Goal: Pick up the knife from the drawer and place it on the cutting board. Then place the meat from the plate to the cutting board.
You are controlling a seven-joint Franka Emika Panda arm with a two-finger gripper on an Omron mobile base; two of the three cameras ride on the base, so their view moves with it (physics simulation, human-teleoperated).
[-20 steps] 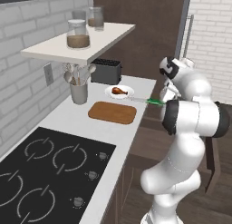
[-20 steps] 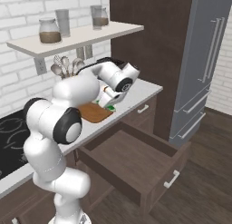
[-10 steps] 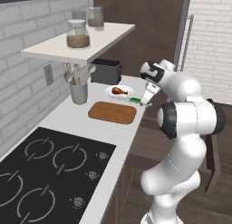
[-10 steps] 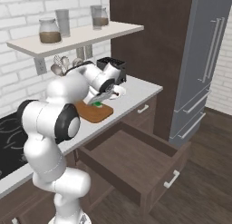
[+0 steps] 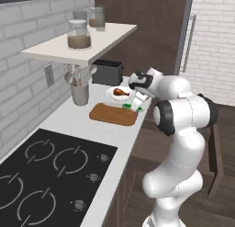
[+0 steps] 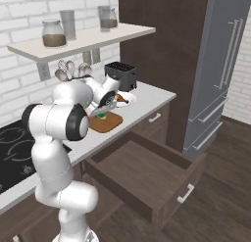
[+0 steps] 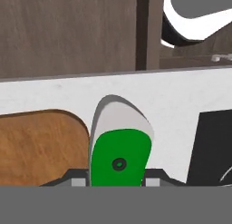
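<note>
Knife held tight in jaws, green handle clamped, blade pointed ahead. Cutting board seen just below and to one side of jaws, on bench; meat on plate beyond.

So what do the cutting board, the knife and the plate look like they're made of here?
Cutting board: looks like wood, matte light brown with faint grain in the hand view. Knife: glossy bright green handle, probably plastic; pale flat blade, presumably metal, though it renders dull grey-white. Plate: smooth plain white, ceramic by its look.
</note>
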